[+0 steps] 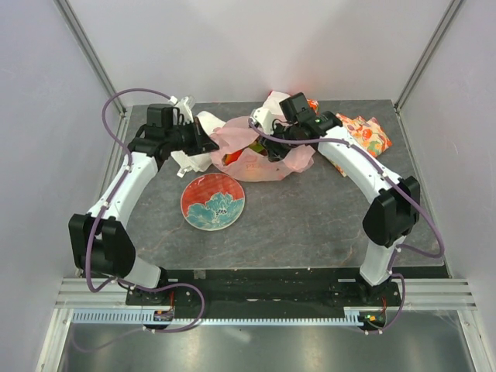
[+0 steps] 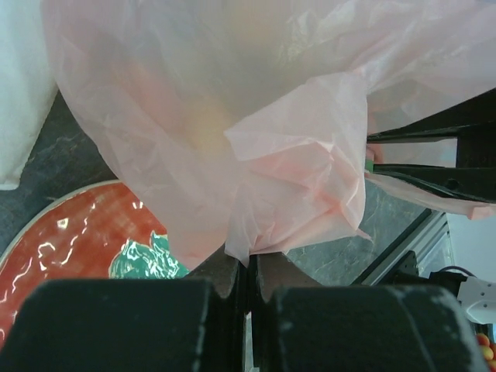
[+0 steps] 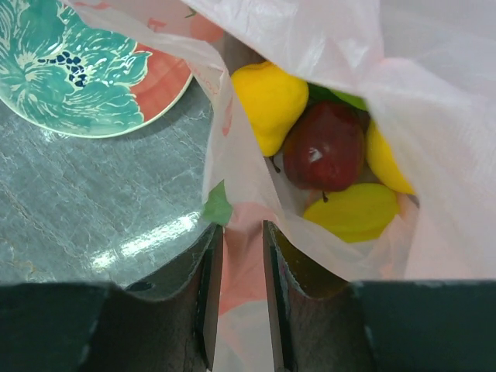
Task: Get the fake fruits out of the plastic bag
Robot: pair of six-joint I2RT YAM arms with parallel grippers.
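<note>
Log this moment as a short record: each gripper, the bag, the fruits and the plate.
left gripper: shut on a fold of the plastic bag
right gripper: part open around the bag's rim at its open mouth
fake fruits: those in view lie inside the bag, among them a yellow pear and a dark red apple
plate: near side of the bag, no fruit on it

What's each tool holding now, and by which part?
Only the left tool holds the plastic bag. Left tool pinches a bunched fold of its outer film; right tool is part open around the rim at the opening, fake fruits inside.
</note>
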